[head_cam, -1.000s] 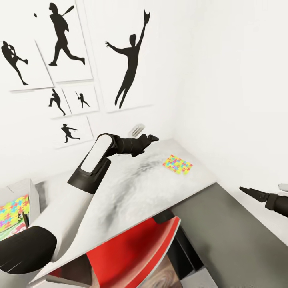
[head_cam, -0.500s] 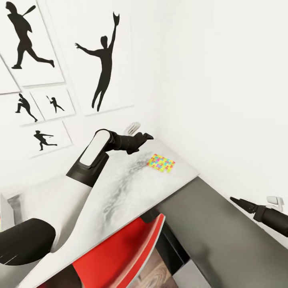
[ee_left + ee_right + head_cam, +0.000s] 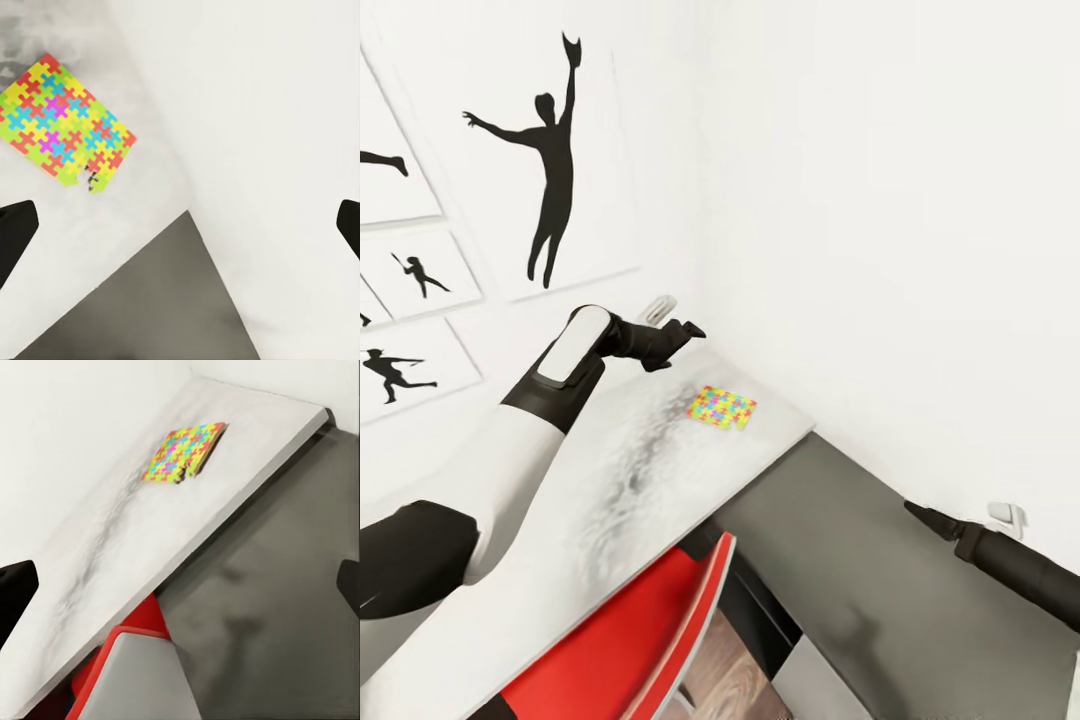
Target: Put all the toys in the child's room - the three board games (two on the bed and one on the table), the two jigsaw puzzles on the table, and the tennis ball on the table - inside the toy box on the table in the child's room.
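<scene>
A multicoloured jigsaw puzzle (image 3: 722, 407) lies flat near the far corner of the pale marbled table (image 3: 610, 480), close to the wall. My left gripper (image 3: 685, 328) is held high, short of the puzzle, and holds nothing. In the left wrist view the puzzle (image 3: 64, 124) lies ahead of the open gripper (image 3: 180, 229), whose dark fingertips (image 3: 15, 232) stand wide apart. My right gripper (image 3: 916, 512) is low beside the table, over grey floor, open and empty. From the right wrist the puzzle (image 3: 184, 451) appears on the tabletop (image 3: 112, 547). The toy box is out of view.
A red chair (image 3: 630, 640) is tucked under the table's near edge, also seen from the right wrist as the red chair (image 3: 124, 656). White walls meet in a corner right behind the table. Black silhouette posters (image 3: 545, 150) hang on the left wall. Grey floor (image 3: 840, 560) lies to the right.
The head view has swung to the right, so the whole picture has shifted left and the toy box has left the frame. Both arms keep roughly the same pose.
</scene>
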Motion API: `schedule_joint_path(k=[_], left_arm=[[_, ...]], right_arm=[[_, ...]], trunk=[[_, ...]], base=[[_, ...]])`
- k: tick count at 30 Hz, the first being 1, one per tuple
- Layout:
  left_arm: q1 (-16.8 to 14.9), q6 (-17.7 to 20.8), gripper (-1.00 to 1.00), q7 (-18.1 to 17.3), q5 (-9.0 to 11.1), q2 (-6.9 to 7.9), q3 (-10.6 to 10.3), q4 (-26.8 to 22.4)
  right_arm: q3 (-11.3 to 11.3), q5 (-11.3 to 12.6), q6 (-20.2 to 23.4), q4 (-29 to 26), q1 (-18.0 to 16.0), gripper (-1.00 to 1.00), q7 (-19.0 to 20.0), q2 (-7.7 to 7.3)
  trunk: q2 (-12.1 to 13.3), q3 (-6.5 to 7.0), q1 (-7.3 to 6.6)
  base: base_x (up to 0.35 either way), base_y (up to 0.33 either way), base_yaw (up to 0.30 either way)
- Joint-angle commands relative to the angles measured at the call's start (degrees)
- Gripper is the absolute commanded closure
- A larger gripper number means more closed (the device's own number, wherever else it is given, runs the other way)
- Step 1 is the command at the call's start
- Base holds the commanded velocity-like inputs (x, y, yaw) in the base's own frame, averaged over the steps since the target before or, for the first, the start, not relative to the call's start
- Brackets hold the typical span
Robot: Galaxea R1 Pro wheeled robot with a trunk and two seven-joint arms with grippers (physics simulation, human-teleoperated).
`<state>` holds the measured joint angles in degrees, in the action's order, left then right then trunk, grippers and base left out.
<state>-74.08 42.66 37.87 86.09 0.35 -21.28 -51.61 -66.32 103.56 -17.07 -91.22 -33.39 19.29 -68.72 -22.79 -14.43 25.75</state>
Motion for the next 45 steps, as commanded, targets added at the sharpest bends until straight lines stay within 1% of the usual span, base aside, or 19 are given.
schedule_joint_path(k=[1, 2, 3, 4, 6, 7, 9, 10, 11, 12, 13, 14, 16, 19, 22, 23, 32, 42, 45], left_arm=[[-0.07, -0.06, -1.0, 0.55, 0.59, 0.04, -0.08, -0.03], [-0.62, -0.14, -1.0, 0.21, -0.01, 0.23, -0.15, 1.09], [-0.62, -0.14, -1.0, 0.21, -0.01, 0.23, -0.15, 1.09], [-1.1, -0.23, -1.0, -0.06, -0.95, 0.38, -0.22, 2.1], [-1.78, -0.38, -1.0, -0.38, -3.95, 0.59, -0.21, 3.93], [-1.78, -0.38, -1.0, -0.38, -3.95, 0.59, -0.21, 3.93], [-2.2, -0.54, -1.0, -0.67, -7.7, 0.84, 0.07, 5.56], [-2.2, -0.54, -1.0, -0.67, -7.7, 0.84, 0.07, 5.56], [-2.34, -0.6, -1.0, -0.82, -9.44, 0.99, 0.37, 6.44], [-2.34, -0.6, -1.0, -0.82, -9.44, 0.99, 0.37, 6.44], [-2.46, -0.63, -1.0, -0.95, -10.9, 1.25, 0.86, 7.36], [-2.46, -0.63, -1.0, -0.95, -10.9, 1.25, 0.86, 7.36], [-2.54, -0.67, -1.0, -1.22, -12.97, 2.08, 2.39, 9.13], [-2.54, -0.68, -1.0, -1.43, -13.69, 2.57, 3.35, 9.85], [-2.52, -0.69, -1.0, -2.18, -15.25, 3.89, 6.46, 11.33], [-2.5, -0.65, -1.0, -2.68, -16.27, 4.85, 8.77, 12.33], [-2.27, -0.62, -1.0, -3.33, -17.05, 6.57, 10.59, 13.41], [-1.54, -0.77, -1.0, -5.69, -17.31, 7.36, 11.08, 16.1], [-1.3, -0.8, -1.0, -6.75, -17.34, 8.34, 11.13, 17.04]], right_arm=[[-0.47, 0.62, -0.29, 0.0, -0.39, -1.0, 0.34, 0.0], [-0.47, 0.62, -0.33, 0.08, -0.35, -1.0, -0.72, 1.03], [-0.47, 0.62, -0.33, 0.08, -0.35, -1.0, -0.72, 1.03], [-0.47, 0.61, -0.37, 0.19, -0.32, -1.0, -1.81, 2.07], [-0.47, 0.62, -0.42, 0.47, -0.23, -1.0, -4.02, 4.05], [-0.47, 0.62, -0.42, 0.47, -0.23, -1.0, -4.02, 4.05], [-0.47, 0.64, -0.44, 0.67, -0.09, -1.0, -5.85, 5.73], [-0.47, 0.64, -0.44, 0.67, -0.09, -1.0, -5.85, 5.73], [-0.47, 0.65, -0.42, 0.75, -0.04, -1.0, -6.53, 6.48], [-0.47, 0.65, -0.42, 0.75, -0.04, -1.0, -6.53, 6.48], [-0.46, 0.64, -0.38, 0.82, 0.0, -1.0, -7.1, 7.19], [-0.46, 0.64, -0.38, 0.82, 0.0, -1.0, -7.1, 7.19], [-0.43, 0.59, -0.28, 1.01, 0.06, -1.0, -7.89, 8.35], [-0.42, 0.52, -0.24, 1.11, 0.08, -1.0, -8.17, 8.75], [-0.4, 0.32, -0.01, 1.32, 0.12, -1.0, -8.58, 9.4], [-0.39, 0.14, 0.1, 1.44, 0.16, -1.0, -8.63, 9.57], [-0.37, -0.01, 0.08, 1.37, 0.23, -1.0, -8.68, 9.77], [-0.25, 0.06, 0.3, 0.53, 0.25, -1.0, -9.0, 10.29], [-0.12, 0.08, 0.6, 0.35, 0.24, -1.0, -9.21, 10.46]], trunk=[[-0.13, -0.09, 0.04], [-0.13, -0.06, 0.04], [-0.13, -0.03, 0.04], [-0.13, 0.0, 0.04], [-0.13, 0.05, 0.04], [-0.13, 0.08, 0.04], [-0.13, 0.13, 0.04], [-0.13, 0.15, 0.04], [-0.13, 0.17, 0.04], [-0.13, 0.19, 0.04], [-0.13, 0.21, 0.04], [-0.13, 0.22, 0.04], [-0.13, 0.24, 0.04], [-0.13, 0.27, 0.04], [-0.13, 0.28, 0.04], [-0.13, 0.29, 0.04], [-0.13, 0.3, 0.04], [-0.13, 0.41, 0.04], [-0.13, 0.48, 0.04]], base=[[0.0, 0.0, -0.277], [0.0, 0.0, -0.277], [0.0, 0.0, -0.277], [0.0, 0.0, -0.277], [0.0, 0.0, -0.277], [0.0, 0.0, -0.277], [0.0, 0.0, -0.242], [0.0, 0.0, -0.226], [0.0, 0.0, -0.18], [0.0, 0.0, -0.18], [0.0, 0.0, -0.144], [0.0, 0.0, -0.144], [0.0, 0.0, -0.104], [0.0, 0.0, -0.08], [0.0, 0.0, -0.048], [0.0, 0.0, -0.019], [0.0, 0.0, -0.011], [0.0, 0.0, -0.006], [0.0, 0.0, -0.091]])
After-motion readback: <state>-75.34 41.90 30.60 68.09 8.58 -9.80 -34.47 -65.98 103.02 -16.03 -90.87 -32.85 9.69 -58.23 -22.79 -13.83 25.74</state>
